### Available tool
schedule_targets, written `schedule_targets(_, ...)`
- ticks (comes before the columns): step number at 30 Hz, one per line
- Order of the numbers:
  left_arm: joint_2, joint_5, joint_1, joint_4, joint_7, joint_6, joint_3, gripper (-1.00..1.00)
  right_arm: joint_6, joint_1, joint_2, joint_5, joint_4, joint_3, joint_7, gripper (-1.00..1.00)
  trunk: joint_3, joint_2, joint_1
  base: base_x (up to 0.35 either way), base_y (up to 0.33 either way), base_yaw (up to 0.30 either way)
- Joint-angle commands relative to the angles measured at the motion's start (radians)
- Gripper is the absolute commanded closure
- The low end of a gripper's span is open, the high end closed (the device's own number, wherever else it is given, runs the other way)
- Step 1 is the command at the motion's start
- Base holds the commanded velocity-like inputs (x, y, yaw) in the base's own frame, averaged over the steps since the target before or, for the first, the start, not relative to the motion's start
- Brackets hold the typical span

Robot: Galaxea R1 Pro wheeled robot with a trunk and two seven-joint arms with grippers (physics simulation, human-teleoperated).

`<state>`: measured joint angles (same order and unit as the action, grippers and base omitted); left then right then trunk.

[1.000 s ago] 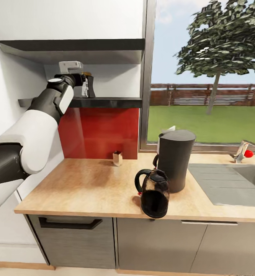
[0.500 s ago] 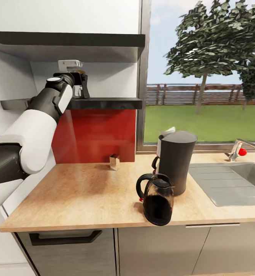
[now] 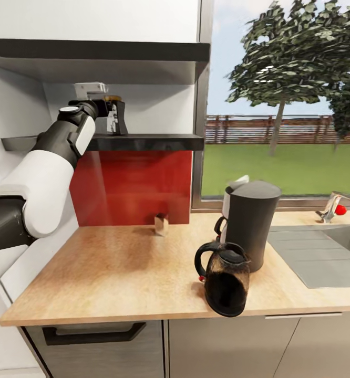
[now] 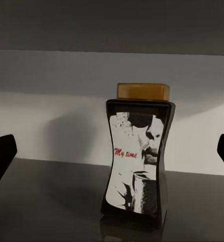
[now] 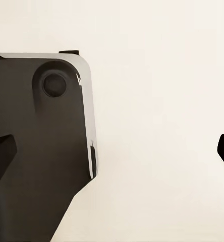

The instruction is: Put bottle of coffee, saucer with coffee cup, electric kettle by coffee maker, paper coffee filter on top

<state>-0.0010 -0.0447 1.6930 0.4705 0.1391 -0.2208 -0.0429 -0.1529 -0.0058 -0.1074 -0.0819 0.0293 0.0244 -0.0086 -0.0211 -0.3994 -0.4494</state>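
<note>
- Left gripper (image 4: 112, 151), fingers spread wide, faces the one dark yellow-capped bottle of coffee (image 3: 116, 116) standing on the black wall shelf (image 3: 143, 140); closing off-centre could tip it.
- One brown glass electric kettle (image 3: 225, 278) just beside one tall dark coffee maker (image 3: 251, 223) on the tan worktop (image 3: 117, 273).
- Right gripper's fingers are also open.

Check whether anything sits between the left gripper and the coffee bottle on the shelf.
Nothing visible does. In the left wrist view the bottle of coffee stands upright on the shelf, centred between the open fingertips, with bare shelf in front. The left gripper is right at it.
</note>
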Motion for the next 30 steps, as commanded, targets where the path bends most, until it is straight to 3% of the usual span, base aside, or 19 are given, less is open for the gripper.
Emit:
schedule_targets(1, 0.000, -0.004, 0.000, 0.001, 0.000, -0.005, -0.001, -1.00, -0.004, 0.000, 0.000, -0.009, -0.001, 0.003, -0.001, -1.00, 0.000, -0.001, -0.001, 0.078, 0.047, 0.000)
schedule_targets(17, -0.008, -0.003, -0.001, -0.010, 0.000, -0.006, 0.000, -1.00, -0.005, 0.000, -0.001, -0.009, 0.000, 0.002, -0.001, -1.00, 0.000, -0.001, -0.001, 0.011, 0.005, -0.003)
schedule_targets(30, -0.001, -0.001, -0.002, -0.011, -0.001, -0.006, -0.004, -1.00, -0.004, 0.000, -0.001, -0.008, 0.000, 0.002, -0.001, -1.00, 0.000, -0.001, -0.001, 0.028, 0.000, -0.126)
